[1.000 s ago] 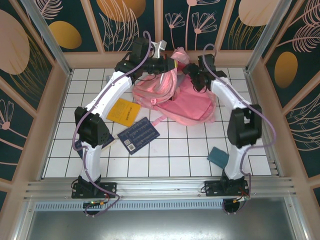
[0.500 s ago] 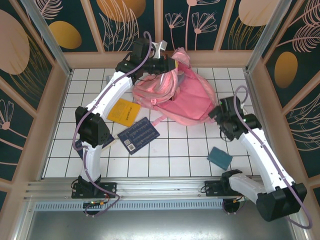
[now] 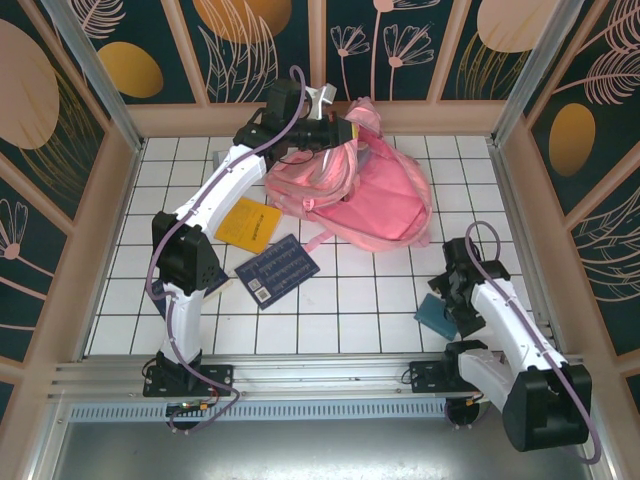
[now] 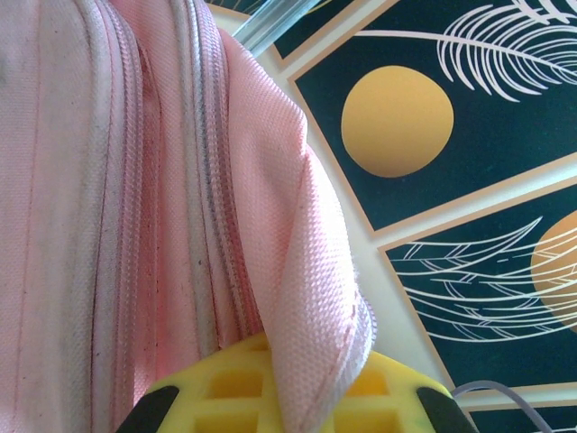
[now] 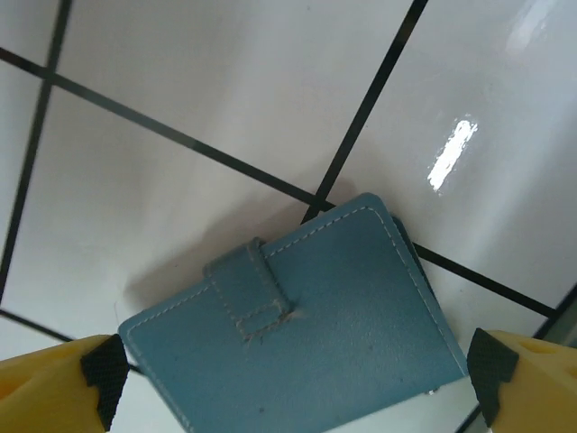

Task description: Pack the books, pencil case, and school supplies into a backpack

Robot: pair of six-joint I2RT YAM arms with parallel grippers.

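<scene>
The pink backpack [image 3: 380,205] lies at the back of the tiled table. My left gripper [image 3: 338,130] is shut on a fold of its pink fabric [image 4: 311,298], which passes between the yellow fingers [image 4: 216,392]. My right gripper [image 3: 447,296] hangs open just over the dark teal square pad [image 3: 436,313] at the front right. In the right wrist view the pad [image 5: 306,347], with a stitched strap tab, lies flat between the two spread fingertips [image 5: 54,388]. A yellow-orange book [image 3: 248,223] and a navy grid book [image 3: 277,270] lie left of the backpack. The pencil case is hidden.
The enclosure's wooden frame and patterned walls [image 3: 440,50] stand close behind the backpack. The right rail [image 3: 530,230] runs near the teal pad. The left arm [image 3: 215,190] arches over the yellow-orange book. White tiles [image 3: 360,300] separate the books from the pad.
My right arm swung away from the backpack to the front right and came down over the teal pad, its jaws spreading wider. The left gripper kept its hold on the backpack.
</scene>
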